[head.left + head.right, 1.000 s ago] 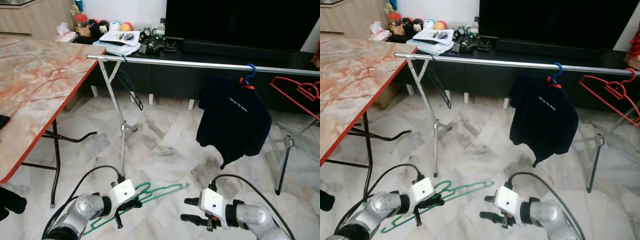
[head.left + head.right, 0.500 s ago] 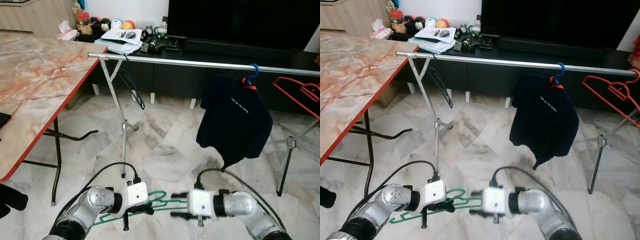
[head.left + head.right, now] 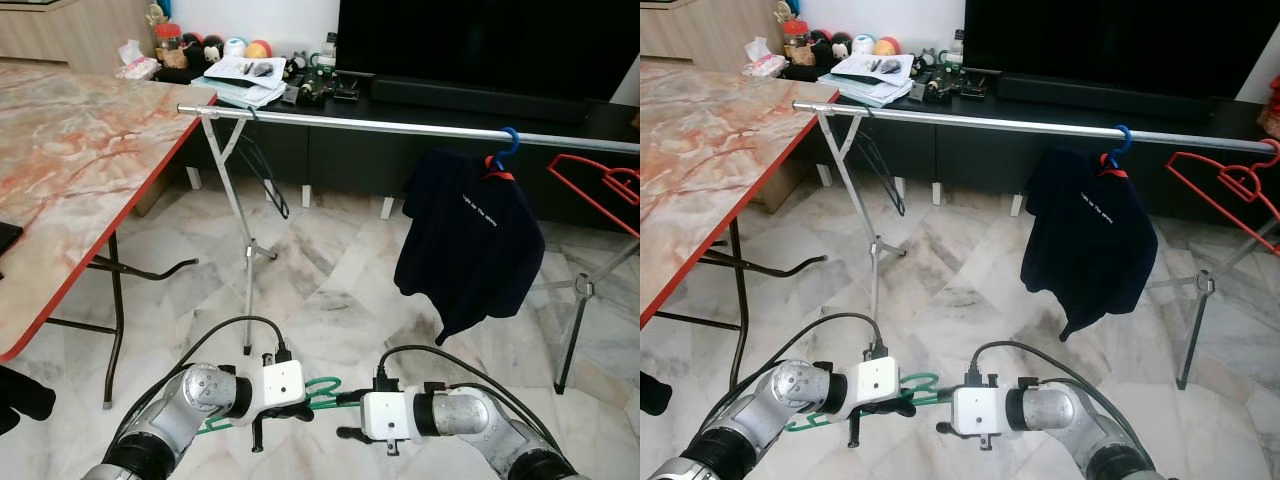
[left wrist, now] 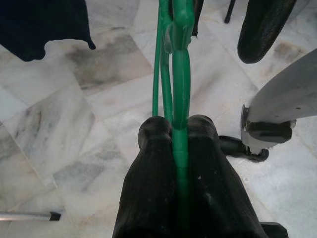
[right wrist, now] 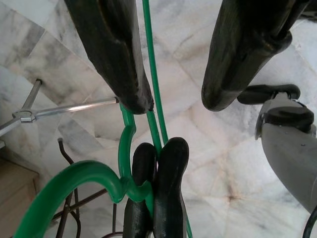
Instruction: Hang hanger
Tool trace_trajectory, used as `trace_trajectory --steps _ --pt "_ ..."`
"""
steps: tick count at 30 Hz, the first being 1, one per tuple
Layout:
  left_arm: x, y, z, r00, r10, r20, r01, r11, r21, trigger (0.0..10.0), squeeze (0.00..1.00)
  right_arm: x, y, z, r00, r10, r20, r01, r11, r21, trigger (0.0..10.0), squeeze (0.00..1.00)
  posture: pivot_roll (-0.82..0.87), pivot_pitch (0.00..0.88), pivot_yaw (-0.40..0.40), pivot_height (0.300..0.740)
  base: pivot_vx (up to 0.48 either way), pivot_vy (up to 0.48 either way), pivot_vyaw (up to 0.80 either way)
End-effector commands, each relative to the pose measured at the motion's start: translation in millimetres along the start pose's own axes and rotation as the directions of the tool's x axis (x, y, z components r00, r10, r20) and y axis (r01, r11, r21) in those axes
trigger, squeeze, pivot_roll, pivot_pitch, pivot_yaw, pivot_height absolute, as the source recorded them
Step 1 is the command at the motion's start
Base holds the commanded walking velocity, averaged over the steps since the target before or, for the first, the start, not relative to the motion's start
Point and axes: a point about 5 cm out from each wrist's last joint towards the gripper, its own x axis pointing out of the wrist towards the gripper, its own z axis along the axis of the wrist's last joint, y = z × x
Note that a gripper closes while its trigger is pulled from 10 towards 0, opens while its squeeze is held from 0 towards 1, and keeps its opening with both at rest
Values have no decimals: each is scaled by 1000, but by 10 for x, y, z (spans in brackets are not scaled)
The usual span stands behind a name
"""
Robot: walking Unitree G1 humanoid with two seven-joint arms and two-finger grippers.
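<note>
A thin green plastic hanger (image 3: 322, 392) is held low over the marble floor (image 3: 330, 290), lying roughly level between the robot's two grippers. The left gripper (image 4: 179, 130) is clamped on it, its two black fingers pressed together with the green wire pinched between them. The right gripper (image 5: 173, 94) faces the left one from just beside it, its fingers (image 5: 114, 54) spread apart with the hanger's straight wire running through the gap between them, close to one finger; whether it touches the finger cannot be told. In the right wrist view the hanger's curved hook shows beside the left gripper's closed fingertips. Beyond the arms a silver clothes rail (image 3: 400, 127) runs across the room on folding metal legs (image 3: 245, 250). A dark navy shirt (image 3: 470, 240) hangs from the rail on a blue hanger (image 3: 503, 145), and a red hanger (image 3: 600, 190) sits at the rail's far right end. A dark wire hanger (image 3: 262, 175) hangs near the rail's left end. To the robot's left stands a marble-patterned table (image 3: 70, 150) with a red edge. Behind the rail is a low black cabinet (image 3: 430, 110) with papers (image 3: 240, 78) and small items on top, and a large dark screen (image 3: 480, 45) above it.
</note>
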Motion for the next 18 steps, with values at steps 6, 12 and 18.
trace_trajectory --steps 6,12,18 --pt "38 -135 -82 996 -71 -47 71 997 3 10000 0 -137 -153 -2 994 -85 65 80 994 76 10000 0 -1 113 -23 740 0 0 0" --pt "20 -124 -115 995 -70 -69 70 998 -1 10000 0 -180 -93 -44 995 -19 97 3 986 166 10000 0 -1 112 -20 740 0 0 0" --pt "1 -129 -159 993 -70 -97 71 997 4 10000 0 -196 -28 -82 994 37 99 -56 980 193 10000 0 3 111 -20 740 0 0 0"
